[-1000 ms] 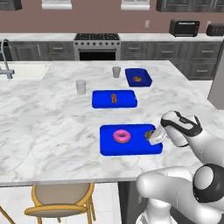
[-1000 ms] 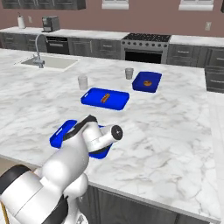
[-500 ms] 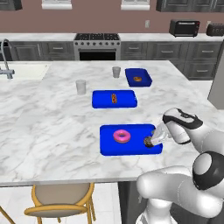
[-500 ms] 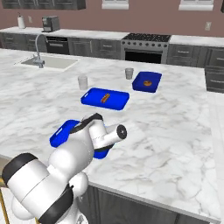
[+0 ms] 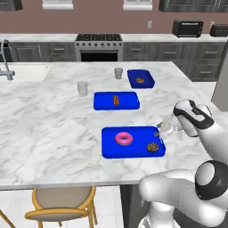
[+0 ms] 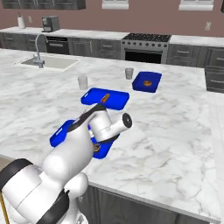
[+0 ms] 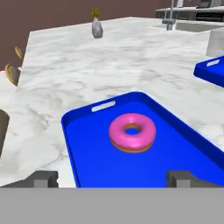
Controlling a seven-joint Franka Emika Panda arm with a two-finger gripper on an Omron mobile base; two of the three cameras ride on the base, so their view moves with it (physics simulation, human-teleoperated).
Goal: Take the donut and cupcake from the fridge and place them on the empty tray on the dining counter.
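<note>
the gripper [image 5: 161,131] now hangs with jaws spread, drawn back to the tray's [image 5: 111,149] 3 o'clock edge, having released the cupcake [image 5: 152,146] at the donut's [image 5: 124,139] 4 o'clock, so both pastries look delivered on the tray.

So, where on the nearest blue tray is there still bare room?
On the flat bright blue tray, bare floor lies left of the pink frosted donut and between it and the small chocolate cupcake. The right end is crowded: cupcake there, open gripper just above.
</note>
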